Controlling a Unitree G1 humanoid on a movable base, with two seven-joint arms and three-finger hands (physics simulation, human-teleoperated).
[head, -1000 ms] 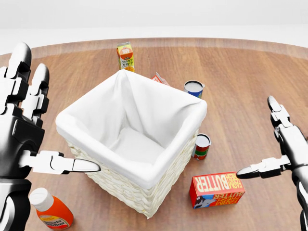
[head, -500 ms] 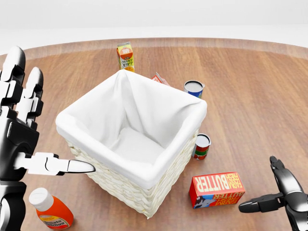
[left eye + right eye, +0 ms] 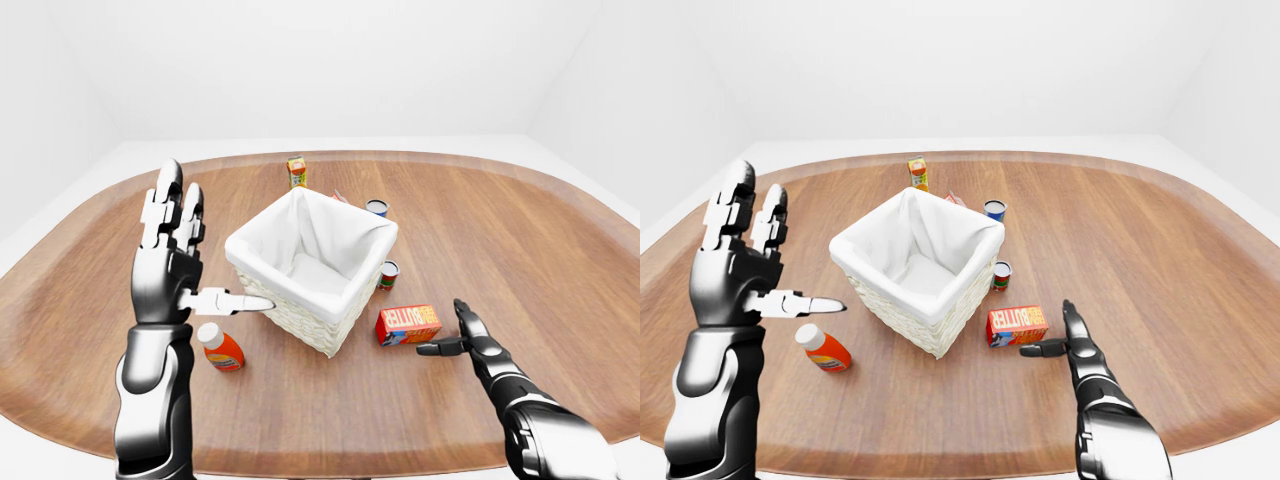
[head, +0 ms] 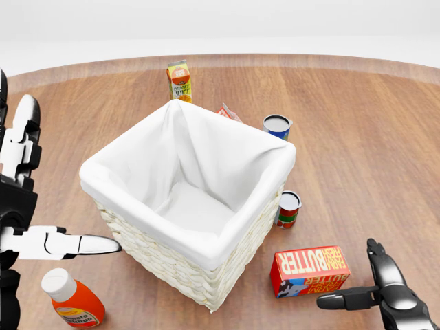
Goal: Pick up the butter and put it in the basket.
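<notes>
One red butter box (image 4: 310, 271) lies flat beside the spread-fingered right robot hand (image 4: 375, 292).

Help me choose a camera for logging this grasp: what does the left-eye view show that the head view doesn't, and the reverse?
Only the left-eye view shows the whole oval table, the white room and both forearms, with the raised, open left hand complete. The head view makes the butter box's label larger and shows the basket weave up close. Both show the open right hand beside the butter, not touching, plus the orange bottle, juice carton and two cans.
</notes>
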